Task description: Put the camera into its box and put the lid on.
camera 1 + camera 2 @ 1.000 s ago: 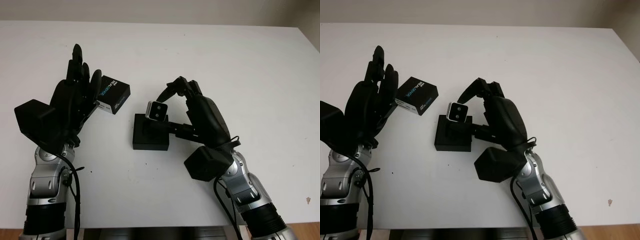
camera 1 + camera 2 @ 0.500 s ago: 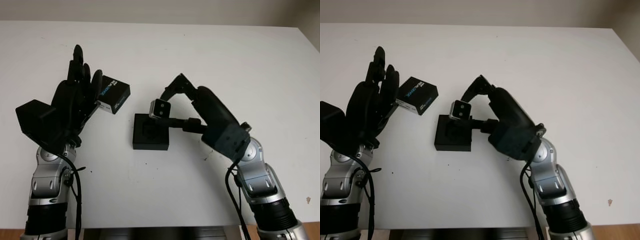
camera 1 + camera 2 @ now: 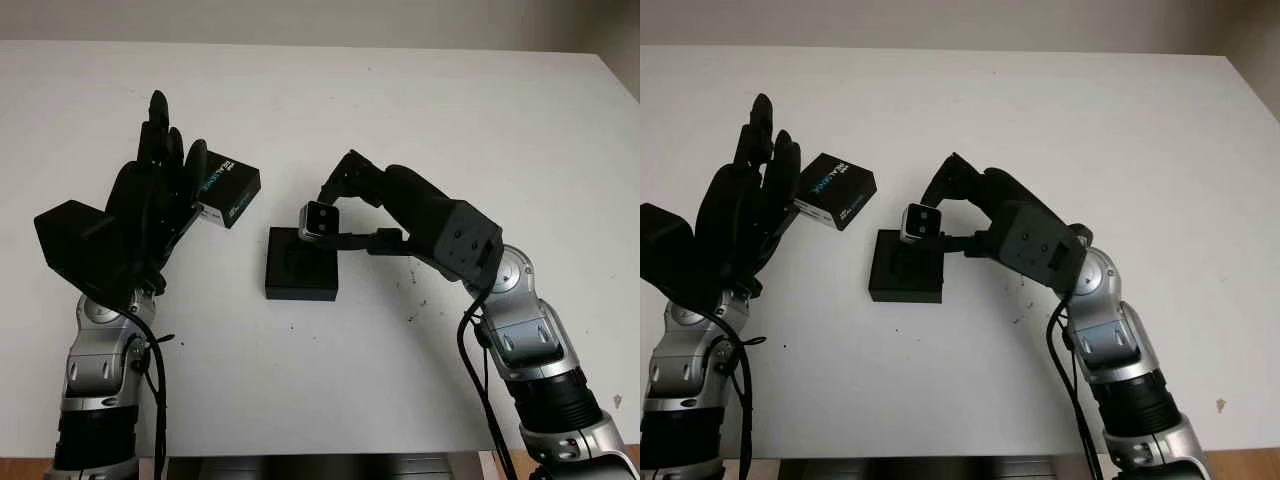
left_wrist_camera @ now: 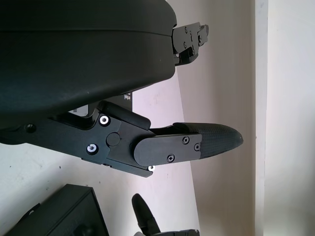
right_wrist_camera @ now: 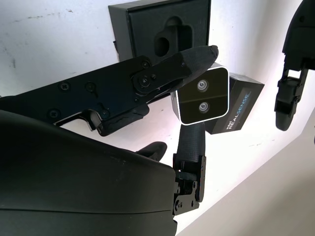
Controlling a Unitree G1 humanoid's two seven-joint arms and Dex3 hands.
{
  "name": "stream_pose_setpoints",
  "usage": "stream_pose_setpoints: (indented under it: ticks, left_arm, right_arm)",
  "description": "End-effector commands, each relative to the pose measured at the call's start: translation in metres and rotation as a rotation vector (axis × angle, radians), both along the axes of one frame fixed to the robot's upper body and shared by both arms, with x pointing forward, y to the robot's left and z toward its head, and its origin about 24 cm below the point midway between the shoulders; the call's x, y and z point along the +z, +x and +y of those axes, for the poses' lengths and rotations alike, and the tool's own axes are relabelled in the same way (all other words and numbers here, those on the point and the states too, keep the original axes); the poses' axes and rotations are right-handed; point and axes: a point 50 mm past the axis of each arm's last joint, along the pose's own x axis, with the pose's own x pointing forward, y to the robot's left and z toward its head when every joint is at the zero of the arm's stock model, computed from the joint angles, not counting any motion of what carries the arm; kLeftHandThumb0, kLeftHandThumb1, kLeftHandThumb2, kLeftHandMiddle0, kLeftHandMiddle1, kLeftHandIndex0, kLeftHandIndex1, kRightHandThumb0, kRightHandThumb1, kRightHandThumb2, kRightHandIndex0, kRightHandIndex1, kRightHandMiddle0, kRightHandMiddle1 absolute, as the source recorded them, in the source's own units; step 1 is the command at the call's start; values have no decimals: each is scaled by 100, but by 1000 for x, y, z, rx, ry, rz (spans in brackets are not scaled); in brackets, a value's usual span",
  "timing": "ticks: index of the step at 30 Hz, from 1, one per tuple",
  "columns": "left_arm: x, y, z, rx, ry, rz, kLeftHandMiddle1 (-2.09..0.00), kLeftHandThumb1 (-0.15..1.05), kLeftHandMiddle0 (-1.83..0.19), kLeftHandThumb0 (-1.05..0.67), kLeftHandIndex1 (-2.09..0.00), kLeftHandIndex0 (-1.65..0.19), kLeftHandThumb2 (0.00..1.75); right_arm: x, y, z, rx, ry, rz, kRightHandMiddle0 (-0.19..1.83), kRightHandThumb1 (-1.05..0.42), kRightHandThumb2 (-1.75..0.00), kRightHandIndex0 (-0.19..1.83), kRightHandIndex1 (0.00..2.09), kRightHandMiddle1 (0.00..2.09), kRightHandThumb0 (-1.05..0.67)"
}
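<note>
Table: a broad white tabletop (image 3: 480, 120) is spread across the head view, and everything is carried on it or held above it.

Left arm: it is raised from the bottom left, forearm upright, palm turned towards the middle of the table.

Left hand: the black three-finger left hand (image 3: 150, 205) is held up open, nothing gripped; its fingertips are seen just beside the lid, contact cannot be told.

Right arm: it is reached in from the bottom right, elbow bent, forearm angled towards the table's centre.

Right hand: the black three-finger right hand (image 3: 340, 205) is closed on the camera, one finger (image 5: 194, 59) laid over the top, another pressed from beneath.

Box: the square black box base with a moulded foam insert (image 3: 300, 265) is sat flat at centre, uncovered, its cut-out visible in the right wrist view.

Lid: the black rectangular box lid with blue lettering (image 3: 228, 190) is lying beyond and left of the base, apart from it.

Camera: the small black-faced camera with two dark lenses (image 3: 319, 221) is gripped above the base's far right edge, not seated in the foam.
</note>
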Motion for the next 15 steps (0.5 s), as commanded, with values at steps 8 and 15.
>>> stream_pose_setpoints:
  ticks: [8,15]
  left_arm:
    - [3,-1,-3,-2,-20,-16,0,105,19,-70,0,19,47]
    - [3,-1,-4,-13,-21,-21,0,105,19,-70,0,19,48]
  right_arm:
    - [3,-2,7,11,22,3,40,-102,-5,25,40,191,-49]
    - [-1,-7,10,10,34,13,36,-104,-6,24,38,197,-49]
